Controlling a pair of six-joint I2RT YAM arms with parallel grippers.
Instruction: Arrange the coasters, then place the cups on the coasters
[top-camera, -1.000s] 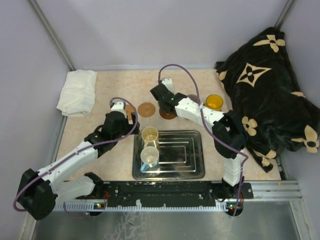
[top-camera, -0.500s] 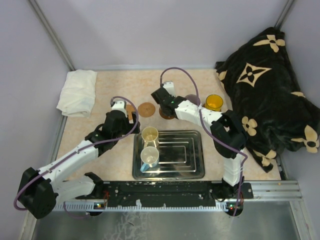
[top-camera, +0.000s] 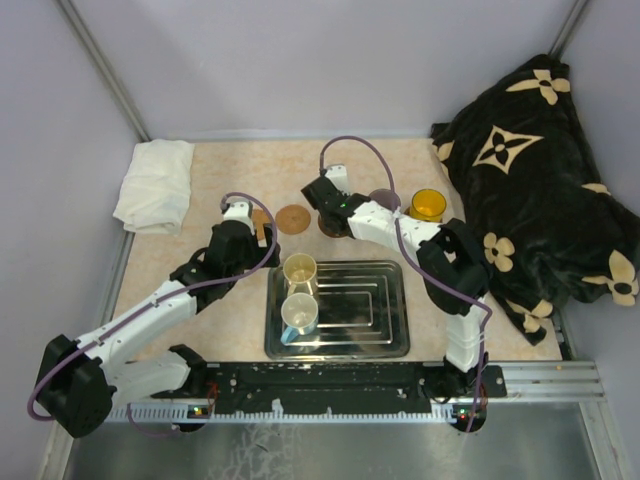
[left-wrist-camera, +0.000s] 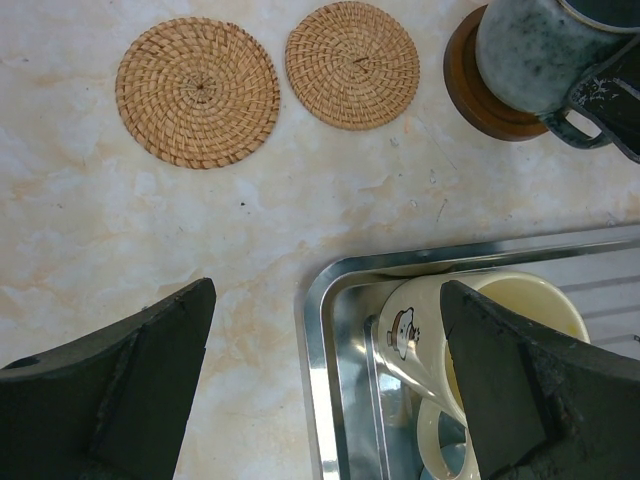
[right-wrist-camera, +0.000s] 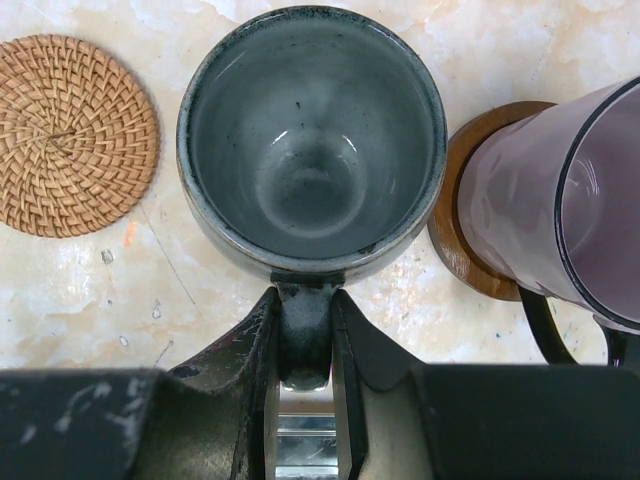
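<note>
My right gripper (right-wrist-camera: 305, 340) is shut on the handle of the grey cup (right-wrist-camera: 312, 140), which stands upright on a dark wooden coaster (left-wrist-camera: 478, 98). Right of it a purple cup (right-wrist-camera: 560, 210) rests on another wooden coaster (right-wrist-camera: 468, 252). Two woven coasters (left-wrist-camera: 197, 105) (left-wrist-camera: 351, 64) lie bare on the table to the left. My left gripper (left-wrist-camera: 325, 370) hangs open over the tray's left rim, beside the cream-yellow cup (left-wrist-camera: 480, 340). A white cup with a blue handle (top-camera: 299, 313) stands in the tray too. The orange-yellow cup (top-camera: 429, 205) stands at the right.
The metal tray (top-camera: 365, 305) lies near the front, between the arms. A folded white cloth (top-camera: 155, 185) sits at the back left. A black patterned blanket (top-camera: 535, 180) fills the right side, close behind the orange-yellow cup.
My right gripper has shifted slightly with the grey cup over the dark coaster. The left arm has stayed still.
</note>
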